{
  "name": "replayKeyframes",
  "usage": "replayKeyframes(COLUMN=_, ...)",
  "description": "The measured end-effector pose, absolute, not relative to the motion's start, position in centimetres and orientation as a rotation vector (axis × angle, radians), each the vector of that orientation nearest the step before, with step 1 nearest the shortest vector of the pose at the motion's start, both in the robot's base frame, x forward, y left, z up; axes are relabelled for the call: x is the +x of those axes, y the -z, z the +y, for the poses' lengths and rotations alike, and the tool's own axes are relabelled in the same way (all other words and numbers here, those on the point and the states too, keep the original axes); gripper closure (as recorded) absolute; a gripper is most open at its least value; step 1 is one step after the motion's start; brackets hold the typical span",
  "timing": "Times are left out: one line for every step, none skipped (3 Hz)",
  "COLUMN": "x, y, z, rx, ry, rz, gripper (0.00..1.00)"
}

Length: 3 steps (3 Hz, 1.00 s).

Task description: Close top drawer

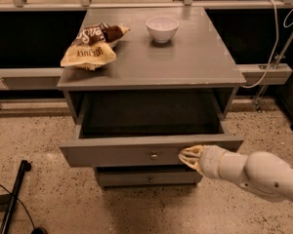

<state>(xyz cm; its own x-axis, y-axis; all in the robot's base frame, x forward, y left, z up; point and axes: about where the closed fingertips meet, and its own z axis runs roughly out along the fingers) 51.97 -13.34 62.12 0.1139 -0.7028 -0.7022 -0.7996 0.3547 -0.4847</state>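
Observation:
The top drawer point(117, 152) is a wide grey drawer pulled far out of the grey cabinet point(185, 57). Its inside looks empty and dark. A small round metal knob point(154, 155) sits in the middle of its flat front. My gripper point(188, 156) comes in from the lower right on a white arm. Its yellowish tip rests against the drawer front, just right of the knob.
On the cabinet top lie two snack bags point(90, 50) at the left and a white bowl point(162, 28) at the back. A lower drawer point(149, 178) with a like knob sits shut beneath. A black pole point(12, 199) lies on the speckled floor at the left.

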Motion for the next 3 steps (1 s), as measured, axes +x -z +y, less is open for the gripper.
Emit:
replayKeyframes(x=54.2, y=-63.0, z=-11.8, rx=-1.406, ry=-0.124, rz=1.572, gripper=1.0)
replayKeyframes(x=57.1, y=-64.3, z=-10.6, rx=-1.438, ry=-0.127, rz=1.541, gripper=1.0)
replayKeyframes(x=60.0, y=-64.8, z=-10.3, rx=-1.449, ry=-0.157, rz=1.544, gripper=1.0)
